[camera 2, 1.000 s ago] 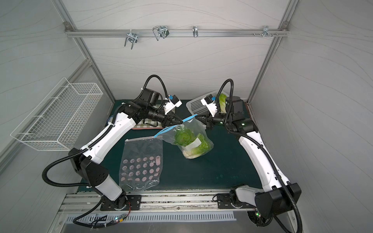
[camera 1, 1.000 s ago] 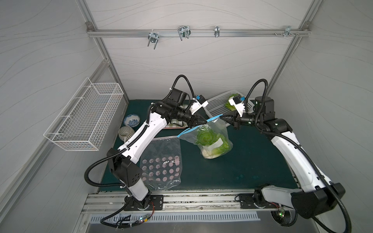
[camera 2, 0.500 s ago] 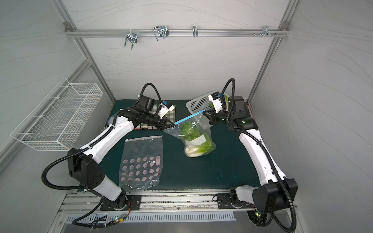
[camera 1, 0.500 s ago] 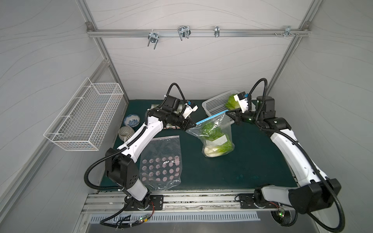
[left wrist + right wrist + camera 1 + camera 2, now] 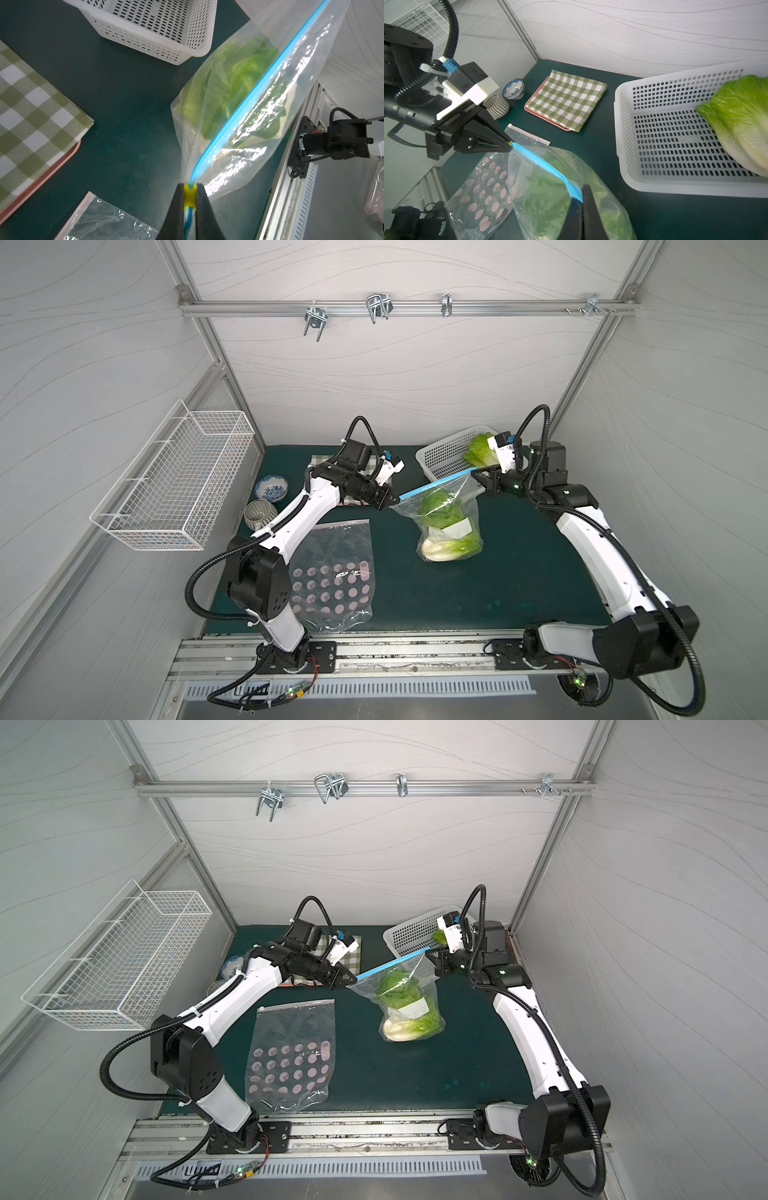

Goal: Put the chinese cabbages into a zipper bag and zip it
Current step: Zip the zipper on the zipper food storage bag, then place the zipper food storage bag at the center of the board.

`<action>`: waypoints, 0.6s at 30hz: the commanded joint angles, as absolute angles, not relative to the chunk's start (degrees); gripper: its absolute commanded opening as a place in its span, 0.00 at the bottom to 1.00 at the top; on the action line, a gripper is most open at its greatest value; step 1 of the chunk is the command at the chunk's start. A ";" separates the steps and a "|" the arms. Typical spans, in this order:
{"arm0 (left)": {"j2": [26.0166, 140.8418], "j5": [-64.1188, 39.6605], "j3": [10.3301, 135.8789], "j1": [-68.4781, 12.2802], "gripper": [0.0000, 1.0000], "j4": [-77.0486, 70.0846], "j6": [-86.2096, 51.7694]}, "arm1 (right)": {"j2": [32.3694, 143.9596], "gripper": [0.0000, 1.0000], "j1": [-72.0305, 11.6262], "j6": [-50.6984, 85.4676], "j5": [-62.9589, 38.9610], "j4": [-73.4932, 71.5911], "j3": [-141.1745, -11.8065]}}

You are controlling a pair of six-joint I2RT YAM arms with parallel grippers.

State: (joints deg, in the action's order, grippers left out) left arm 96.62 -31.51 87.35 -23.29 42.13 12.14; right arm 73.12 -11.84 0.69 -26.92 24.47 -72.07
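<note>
Left gripper (image 5: 190, 187) pinching the yellow slider (image 5: 190, 194) at the left end of the zip (image 5: 436, 486), right gripper (image 5: 582, 197) clamped on its other end, bag (image 5: 465, 506) mid-frame holding two cabbages (image 5: 444, 526), third cabbage (image 5: 480, 450) in the basket (image 5: 440, 456) upper right; I'd keep the zip taut and draw the slider straight along it.

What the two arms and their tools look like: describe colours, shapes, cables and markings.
The left arm and right arm have white links, black joint housings and black corrugated cable hoses. Each wrist carries a white camera block with a blue plug. The left tool and right tool are black, tapering to narrow tips. A green light glows near the right wrist.
</note>
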 commanded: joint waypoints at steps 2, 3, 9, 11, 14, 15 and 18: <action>97.98 -27.80 89.64 -22.32 0.00 46.38 12.58 | 71.38 0.00 -9.84 0.88 -23.64 22.27 -72.05; 98.15 -28.31 89.95 -22.32 0.00 46.38 12.26 | 71.32 0.00 -9.82 0.93 -23.74 22.60 -72.07; 98.79 -30.12 92.45 -26.57 0.00 47.51 9.25 | 67.93 0.00 -10.76 2.12 -24.58 27.05 -72.84; 99.03 -30.64 93.24 -28.53 0.00 48.61 8.67 | 65.48 0.00 -11.60 1.95 -23.13 29.75 -72.69; 99.60 -30.76 93.95 -31.60 0.00 48.99 6.45 | 61.94 0.00 -12.23 2.49 -20.77 35.22 -73.12; 100.16 -30.78 94.70 -32.70 0.00 49.52 5.70 | 60.77 0.00 -12.26 3.59 -19.64 37.79 -73.69; 102.77 -30.07 98.30 -36.45 0.00 51.55 3.70 | 60.67 0.00 -11.45 7.35 -17.04 48.06 -78.53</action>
State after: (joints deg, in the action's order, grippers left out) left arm 100.27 -30.41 94.13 -33.65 49.36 5.87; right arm 61.41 -11.88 4.32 -20.32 38.81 -74.28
